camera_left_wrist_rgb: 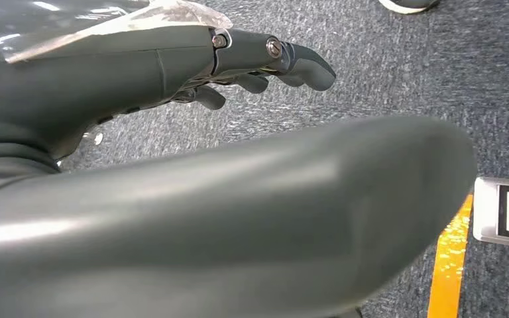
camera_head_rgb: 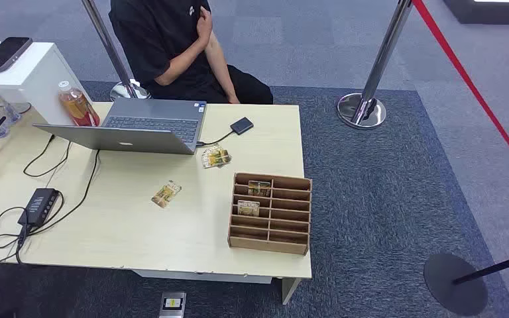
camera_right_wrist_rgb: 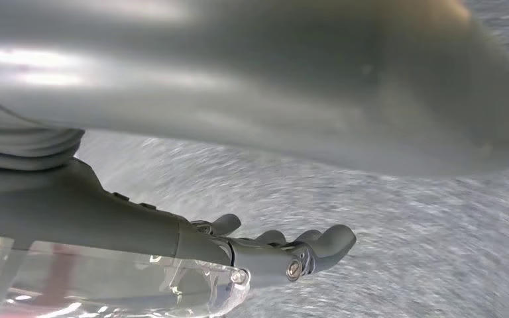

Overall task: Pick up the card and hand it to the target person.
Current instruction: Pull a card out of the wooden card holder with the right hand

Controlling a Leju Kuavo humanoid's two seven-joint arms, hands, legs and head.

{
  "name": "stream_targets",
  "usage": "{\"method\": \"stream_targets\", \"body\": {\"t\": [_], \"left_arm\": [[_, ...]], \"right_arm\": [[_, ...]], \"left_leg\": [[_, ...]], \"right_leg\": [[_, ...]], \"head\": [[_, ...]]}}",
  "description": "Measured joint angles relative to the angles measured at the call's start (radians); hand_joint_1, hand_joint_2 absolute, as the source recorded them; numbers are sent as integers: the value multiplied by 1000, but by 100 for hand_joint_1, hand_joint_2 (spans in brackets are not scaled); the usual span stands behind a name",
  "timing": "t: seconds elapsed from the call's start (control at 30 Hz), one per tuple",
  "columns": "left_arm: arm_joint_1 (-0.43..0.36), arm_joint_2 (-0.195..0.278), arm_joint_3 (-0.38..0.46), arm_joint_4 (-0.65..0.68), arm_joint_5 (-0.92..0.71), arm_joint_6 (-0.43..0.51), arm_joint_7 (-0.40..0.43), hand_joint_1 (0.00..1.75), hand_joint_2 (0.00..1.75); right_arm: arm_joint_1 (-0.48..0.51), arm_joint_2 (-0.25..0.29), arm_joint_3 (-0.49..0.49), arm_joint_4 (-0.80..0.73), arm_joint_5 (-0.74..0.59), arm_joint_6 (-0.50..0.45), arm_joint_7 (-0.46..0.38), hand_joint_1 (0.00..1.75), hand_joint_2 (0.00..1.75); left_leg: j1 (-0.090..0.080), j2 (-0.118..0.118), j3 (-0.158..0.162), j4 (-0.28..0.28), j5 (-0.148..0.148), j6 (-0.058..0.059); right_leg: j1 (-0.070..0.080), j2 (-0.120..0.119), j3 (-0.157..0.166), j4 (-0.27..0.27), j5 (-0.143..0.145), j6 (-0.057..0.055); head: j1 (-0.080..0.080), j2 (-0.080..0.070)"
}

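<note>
A card [camera_head_rgb: 166, 194] lies flat on the light wooden table [camera_head_rgb: 126, 232], in front of the laptop. Another card [camera_head_rgb: 215, 157] lies near the laptop's right corner. A wooden slotted box [camera_head_rgb: 270, 212] holds two more cards [camera_head_rgb: 259, 187] in its left slots. A person in black [camera_head_rgb: 172, 46] sits behind the table's far edge. My left hand [camera_left_wrist_rgb: 238, 212] hangs over the carpet, thumb and fingers [camera_left_wrist_rgb: 285, 59] stretched out and holding nothing. My right hand [camera_right_wrist_rgb: 258, 79] also hangs above the carpet, its fingers [camera_right_wrist_rgb: 305, 248] straight and apart from the thumb, holding nothing.
An open laptop [camera_head_rgb: 142, 129], a drink bottle [camera_head_rgb: 77, 105], a power brick with cables [camera_head_rgb: 40, 204] and a small black device [camera_head_rgb: 242, 125] sit on the table. Stanchions [camera_head_rgb: 364, 106] with red rope stand at the right. A small grey device [camera_head_rgb: 172, 303] lies on the floor.
</note>
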Motion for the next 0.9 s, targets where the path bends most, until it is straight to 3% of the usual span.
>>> {"method": "stream_targets", "body": {"t": [0.3, 0.63, 0.7, 0.8, 0.9], "left_arm": [[-2, -1, 9, 4, -12, -1, -1, 0, 0], [-4, -3, 17, 8, -11, 4, 3, 0, 0], [-6, -5, 18, 8, -9, 11, 7, 0, 0], [-11, -9, 23, 8, -4, 23, 13, 0, 0], [-14, -11, 25, 8, -1, 25, 13, 0, 0]], "right_arm": [[-60, -31, -23, -66, -162, -45, -229, 0, 0], [-68, -1, 158, -277, -340, -103, -346, 0, 0], [-58, 38, 239, -399, -379, -126, -382, 0, 0], [-35, 109, 447, -636, -424, -186, -460, 0, 0], [7, 159, 661, -846, -366, -200, -439, 0, 0]], "left_leg": [[0, 0, 0, 0, 0, 0], [0, 0, 0, 0, 0, 0], [-1, 1, 0, 0, 0, 0], [-1, 5, 1, 0, 1, 0], [0, 5, 1, 0, 1, -1]], "right_leg": [[0, 0, 0, 0, 0, 0], [0, 0, 0, 1, 0, 0], [0, 0, 0, 2, 0, 0], [-1, 2, -2, 3, 1, -2], [-1, 3, -2, 3, 1, -2]], "head": [[0, 0], [0, 0], [1, 0], [1, 0], [1, 0]]}}
